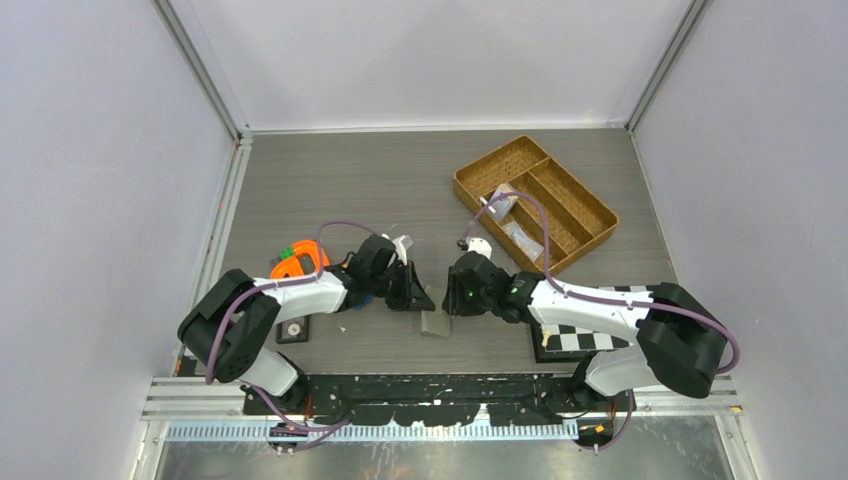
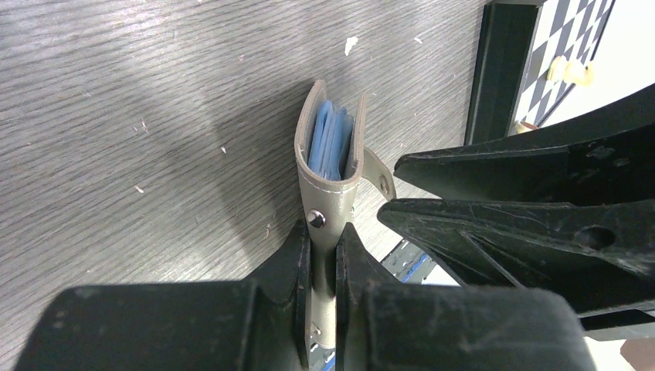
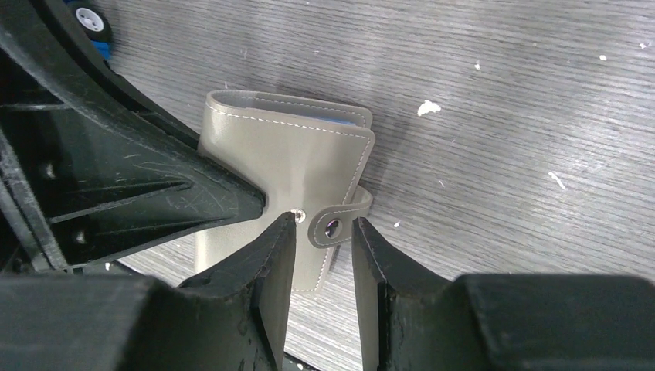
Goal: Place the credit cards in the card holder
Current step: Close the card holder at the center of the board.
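The grey card holder is folded, near the table's front edge between my two arms. My left gripper is shut on its spine edge, holding the card holder edge-on; light blue pockets show between its covers. My right gripper is open, its fingertips on either side of the snap tab, which sticks out from the card holder. In the top view the left gripper and right gripper nearly meet over it. The credit cards are hidden from view.
A wicker basket with clear bags stands at the back right. An orange object and a black tile with a dial lie by the left arm. A checkerboard lies under the right arm. The table's front edge is close.
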Robot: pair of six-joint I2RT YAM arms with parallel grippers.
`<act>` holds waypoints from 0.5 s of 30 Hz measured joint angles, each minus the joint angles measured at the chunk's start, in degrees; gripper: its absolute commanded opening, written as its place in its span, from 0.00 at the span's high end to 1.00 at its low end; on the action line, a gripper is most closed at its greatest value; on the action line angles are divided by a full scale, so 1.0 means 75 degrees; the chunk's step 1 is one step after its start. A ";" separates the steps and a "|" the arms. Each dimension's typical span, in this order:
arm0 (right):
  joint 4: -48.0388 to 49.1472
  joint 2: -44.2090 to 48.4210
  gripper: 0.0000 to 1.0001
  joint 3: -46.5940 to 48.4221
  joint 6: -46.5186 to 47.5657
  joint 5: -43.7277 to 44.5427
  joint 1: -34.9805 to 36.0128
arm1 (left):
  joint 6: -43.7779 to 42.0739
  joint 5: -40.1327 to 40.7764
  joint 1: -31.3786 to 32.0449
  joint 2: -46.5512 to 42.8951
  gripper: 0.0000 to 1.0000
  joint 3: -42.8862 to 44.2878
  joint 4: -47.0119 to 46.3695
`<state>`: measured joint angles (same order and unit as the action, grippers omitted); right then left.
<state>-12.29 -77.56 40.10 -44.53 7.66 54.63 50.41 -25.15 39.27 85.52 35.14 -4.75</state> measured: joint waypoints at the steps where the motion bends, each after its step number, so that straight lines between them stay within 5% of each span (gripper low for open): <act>1: -0.0012 -0.0032 0.66 0.0012 0.0015 0.0017 0.0003 | -0.0003 0.0000 0.0000 0.0000 1.00 0.0000 0.0000; 15: -0.0146 -0.0119 0.92 0.0087 0.0087 0.0114 0.0003 | -0.0006 0.0003 0.0000 0.0000 1.00 0.0000 0.0003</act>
<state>-13.39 -78.46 40.75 -43.88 8.51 54.65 50.37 -25.12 39.27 85.52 35.14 -4.73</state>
